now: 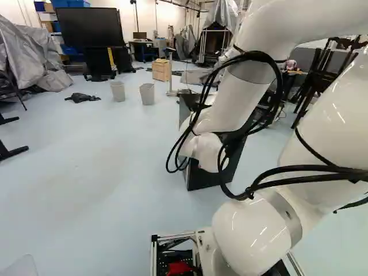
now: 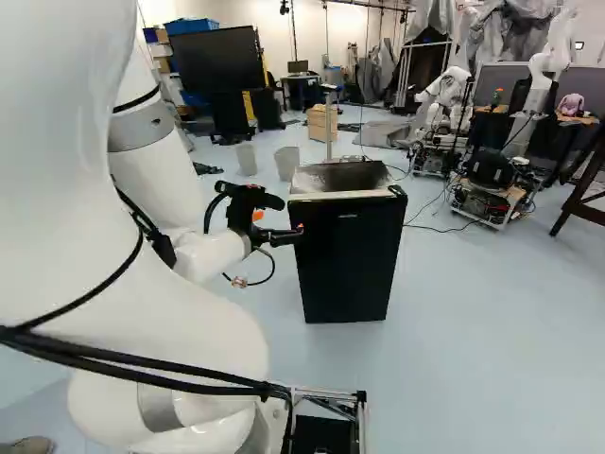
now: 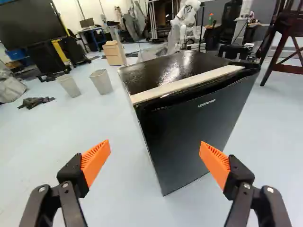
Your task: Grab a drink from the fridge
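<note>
The gripper (image 2: 280,219) is beside the upper left front corner of the small black fridge (image 2: 348,260) in the right base view. In the wrist view the gripper (image 3: 155,153) stands wide open, its orange pads far apart with nothing held between them. Ahead of it the fridge (image 3: 189,135) stands upright on the floor, its door closed, with a pale strip (image 3: 187,84) along the front of its glossy top. The arm hides much of the fridge in the left base view. No drink shows; the inside of the fridge is hidden.
Two grey bins (image 3: 101,81) stand on the floor beyond the fridge, near a wooden cabinet (image 2: 321,123) and a large screen (image 1: 90,27). Another robot (image 2: 448,99) and a wheeled base (image 2: 489,194) are farther back. A dark wooden frame (image 2: 581,184) stands at the right of the right base view.
</note>
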You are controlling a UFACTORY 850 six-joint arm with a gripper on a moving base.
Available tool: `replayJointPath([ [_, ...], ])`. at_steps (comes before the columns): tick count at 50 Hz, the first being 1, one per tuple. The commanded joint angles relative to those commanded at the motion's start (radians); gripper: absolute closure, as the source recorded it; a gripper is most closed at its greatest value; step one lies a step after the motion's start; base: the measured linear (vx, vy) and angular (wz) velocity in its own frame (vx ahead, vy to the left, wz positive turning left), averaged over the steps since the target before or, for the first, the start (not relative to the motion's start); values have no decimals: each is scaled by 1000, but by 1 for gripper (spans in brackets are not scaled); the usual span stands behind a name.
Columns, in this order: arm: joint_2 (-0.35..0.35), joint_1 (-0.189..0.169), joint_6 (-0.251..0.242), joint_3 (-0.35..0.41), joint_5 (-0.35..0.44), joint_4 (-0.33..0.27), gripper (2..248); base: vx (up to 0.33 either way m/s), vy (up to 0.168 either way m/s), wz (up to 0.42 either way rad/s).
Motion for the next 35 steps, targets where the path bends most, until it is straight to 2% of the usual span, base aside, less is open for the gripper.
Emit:
replayJointPath([
  [13, -64, 55, 0, -19, 48, 113, 3, 0, 0, 0],
  [35, -201, 136, 0, -85, 118, 237, 3, 0, 0, 0],
])
